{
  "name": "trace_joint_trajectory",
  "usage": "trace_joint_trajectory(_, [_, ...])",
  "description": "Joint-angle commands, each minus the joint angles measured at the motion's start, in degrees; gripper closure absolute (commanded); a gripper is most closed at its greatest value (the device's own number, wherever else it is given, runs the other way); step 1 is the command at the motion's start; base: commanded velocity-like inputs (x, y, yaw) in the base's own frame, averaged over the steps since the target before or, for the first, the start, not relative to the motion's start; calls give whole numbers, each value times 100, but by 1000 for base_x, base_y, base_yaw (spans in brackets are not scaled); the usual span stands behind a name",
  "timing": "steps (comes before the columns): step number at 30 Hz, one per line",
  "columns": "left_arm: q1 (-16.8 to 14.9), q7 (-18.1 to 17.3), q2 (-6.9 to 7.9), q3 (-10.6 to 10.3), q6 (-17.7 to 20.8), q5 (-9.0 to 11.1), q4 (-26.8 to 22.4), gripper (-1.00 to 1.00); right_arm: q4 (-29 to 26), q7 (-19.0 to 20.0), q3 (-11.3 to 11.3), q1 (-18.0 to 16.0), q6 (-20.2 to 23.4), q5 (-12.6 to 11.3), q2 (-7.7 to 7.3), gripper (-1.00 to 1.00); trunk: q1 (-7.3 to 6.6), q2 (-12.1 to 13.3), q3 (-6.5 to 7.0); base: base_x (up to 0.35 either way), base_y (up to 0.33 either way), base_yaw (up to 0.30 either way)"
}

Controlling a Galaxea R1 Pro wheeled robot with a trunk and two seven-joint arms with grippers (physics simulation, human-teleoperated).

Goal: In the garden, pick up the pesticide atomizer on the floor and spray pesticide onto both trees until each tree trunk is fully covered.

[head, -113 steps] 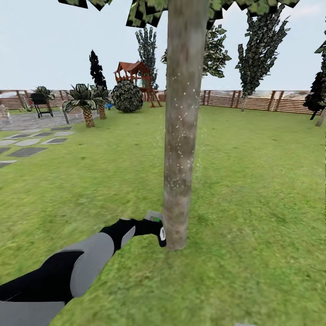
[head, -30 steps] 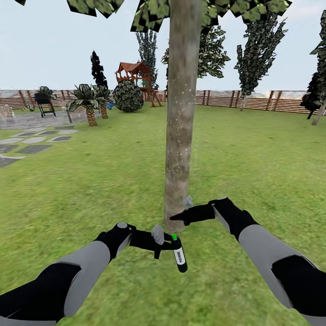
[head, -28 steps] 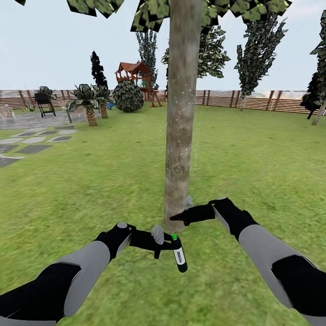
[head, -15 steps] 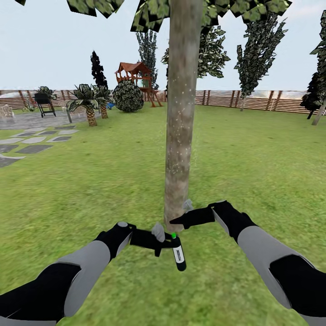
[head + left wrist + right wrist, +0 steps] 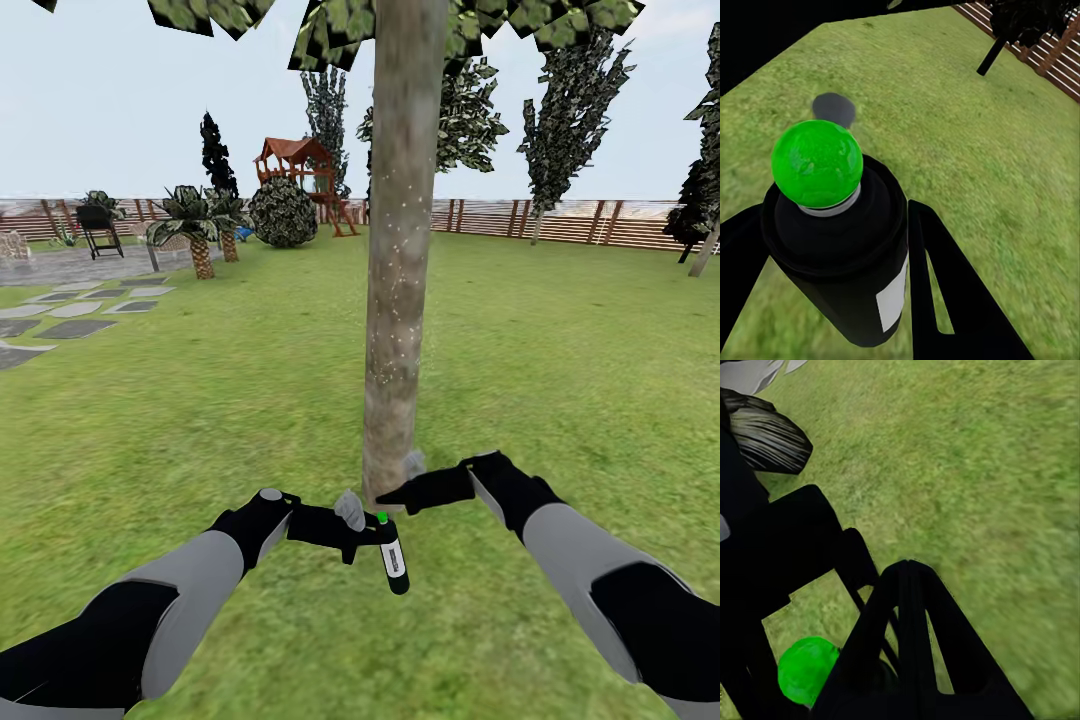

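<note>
In the head view a pale mottled tree trunk [image 5: 400, 300] rises straight ahead, dotted with fine white specks. Just in front of its base my left gripper [image 5: 372, 532] is shut on the pesticide atomizer [image 5: 395, 565], a dark bottle with a white label hanging slightly tilted. The left wrist view shows the atomizer [image 5: 847, 255] with its green dot [image 5: 817, 163] between my two fingers [image 5: 945, 285]. My right gripper [image 5: 388, 495] is shut, empty, pointing left just above the bottle's top. Its joined fingertips [image 5: 907, 660] sit beside the green dot [image 5: 806, 667].
Lawn spreads all around the trunk. Grey paving stones [image 5: 60, 320], low palm-like plants [image 5: 195, 235], a grill [image 5: 97, 228] and a round bush [image 5: 283, 212] lie far left. A wooden play tower [image 5: 295, 165], dark conifers [image 5: 570, 120] and the slat fence [image 5: 560, 222] stand behind.
My left arm has drawn back from the trunk with the bottle, and the right arm has come into view. Over the last second the right gripper has sunk toward the bottle's top.
</note>
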Motion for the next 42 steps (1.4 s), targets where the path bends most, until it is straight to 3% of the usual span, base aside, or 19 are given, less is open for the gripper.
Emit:
trace_joint_trajectory(1, [-5, -2, 1, -28, -43, 14, -3, 100, 2, -1, 41, -6, 52, -60, 1, 100, 2, -8, -9, 0, 0, 0])
trace_joint_trajectory(9, [-5, 64, 1, -28, -43, 13, -3, 100, 31, -1, 41, 3, 52, -57, 143, 100, 2, -8, -9, 0, 0, 0])
trace_joint_trajectory(13, [-5, 267, 1, -28, -43, 14, -3, 100, 33, -1, 41, 3, 52, -57, 154, 100, 2, -8, -9, 0, 0, 0])
trace_joint_trajectory(23, [-5, 299, 1, -7, -43, 14, -3, 100, 40, -152, 25, 3, 55, -46, 148, 100, 2, -8, -9, 0, 0, 0])
trace_joint_trajectory(24, [-5, 298, 1, -2, -43, 14, -3, 100, 40, -257, 18, 2, 57, -47, 117, 100, 2, -8, -9, 0, 0, 0])
trace_joint_trajectory(29, [-5, 292, 1, 20, -43, 15, -3, 100, 18, -642, -7, -18, 67, -54, -349, 100, 2, -8, -9, 0, 0, 0])
trace_joint_trajectory(30, [-5, 291, 3, 22, -43, 14, -3, 100, 8, -699, -14, -20, 68, -56, -501, 100, 2, -8, -9, 0, 0, 0])
trace_joint_trajectory(33, [-5, 289, 8, 27, -43, 14, -3, 100, -7, -870, -19, -28, 67, -57, -729, 100, 2, -8, -9, 0, 0, 0])
trace_joint_trajectory(36, [-5, 289, 12, 32, -49, 14, 4, 100, -11, -1342, -21, -30, 62, -57, -939, 100, 2, -8, -9, 0, 0, 0])
trace_joint_trajectory(37, [-5, 289, 14, 32, -50, 14, 4, 100, -10, -1502, -21, -30, 60, -57, -972, -100, 2, -8, -9, 0, 0, 0])
trace_joint_trajectory(42, [-5, 297, 24, 37, -52, 14, 5, 100, 81, -2607, -14, 1, -5, -64, -1083, -100, 2, -8, -9, 0, 0, 0])
